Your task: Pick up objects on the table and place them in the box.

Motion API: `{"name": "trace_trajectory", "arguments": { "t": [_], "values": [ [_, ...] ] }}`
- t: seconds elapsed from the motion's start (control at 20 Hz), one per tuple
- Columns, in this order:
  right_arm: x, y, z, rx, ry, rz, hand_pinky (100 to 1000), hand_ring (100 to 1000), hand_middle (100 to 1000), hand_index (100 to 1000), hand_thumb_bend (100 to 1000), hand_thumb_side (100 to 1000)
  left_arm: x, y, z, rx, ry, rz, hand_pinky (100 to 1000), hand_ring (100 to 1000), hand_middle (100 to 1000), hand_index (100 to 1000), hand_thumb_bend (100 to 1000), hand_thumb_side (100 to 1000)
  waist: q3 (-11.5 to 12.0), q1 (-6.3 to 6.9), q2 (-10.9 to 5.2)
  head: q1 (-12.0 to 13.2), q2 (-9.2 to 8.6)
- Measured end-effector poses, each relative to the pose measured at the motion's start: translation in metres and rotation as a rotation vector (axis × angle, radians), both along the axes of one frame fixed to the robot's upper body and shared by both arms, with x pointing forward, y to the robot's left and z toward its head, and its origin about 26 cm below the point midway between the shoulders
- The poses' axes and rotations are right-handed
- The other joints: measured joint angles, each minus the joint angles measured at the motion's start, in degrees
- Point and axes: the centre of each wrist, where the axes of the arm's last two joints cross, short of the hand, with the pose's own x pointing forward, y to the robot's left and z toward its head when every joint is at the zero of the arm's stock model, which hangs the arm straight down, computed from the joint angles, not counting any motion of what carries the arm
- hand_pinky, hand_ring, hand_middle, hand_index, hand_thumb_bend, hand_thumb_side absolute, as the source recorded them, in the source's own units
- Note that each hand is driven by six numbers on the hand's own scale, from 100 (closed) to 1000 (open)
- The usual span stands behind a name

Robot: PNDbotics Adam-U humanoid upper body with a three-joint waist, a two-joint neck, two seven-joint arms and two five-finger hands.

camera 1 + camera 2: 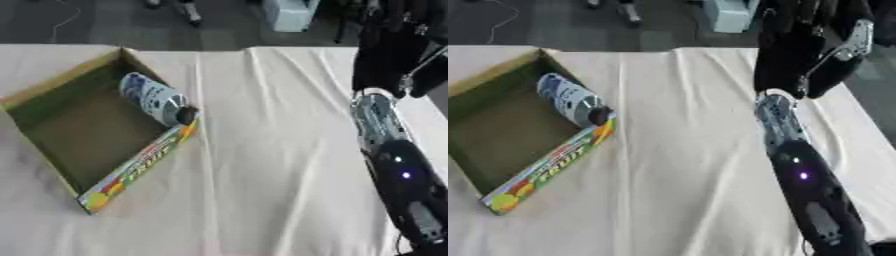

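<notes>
One bottle (156, 99), white with blue print and a dark cap, lies tilted in my box (52, 125), cap against the printed right wall. The box sits left on the white-clothed tabletop (262, 165). My right hand (802, 55) hangs far right, fingers nearly closed, holding nothing.

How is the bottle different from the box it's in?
The bottle is round and long, while the box is flat-sided and square-cornered. The bottle is white with blue marks and a dark cap; the box is brown inside with a bright printed wall outside. The bottle lies on its side, leaning against the box's wall; the box sits open with its opening up. The bottle is much smaller than the box. Both rest on the white-clothed table.
</notes>
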Motion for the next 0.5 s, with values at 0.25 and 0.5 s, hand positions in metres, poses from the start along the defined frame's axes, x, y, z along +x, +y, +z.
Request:
{"name": "trace_trajectory", "arguments": {
  "t": [0.25,0.5],
  "values": [
    [0.0,0.0002,-0.0001,0.0,0.0,0.001,126,314,367,473,100,812,0.0,0.0,0.0,0.001,0.002,0.0,752,834,837,785,160,1000,0.0,0.0,-0.01,0.4,0.0],
    [0.0002,0.0013,-0.0005,0.0,0.002,0.006,126,314,367,473,100,814,0.0,0.0,0.0,0.0,0.002,-0.001,753,834,837,785,160,1000,0.0,0.0,-0.01,0.4,0.0]
  ]
}}
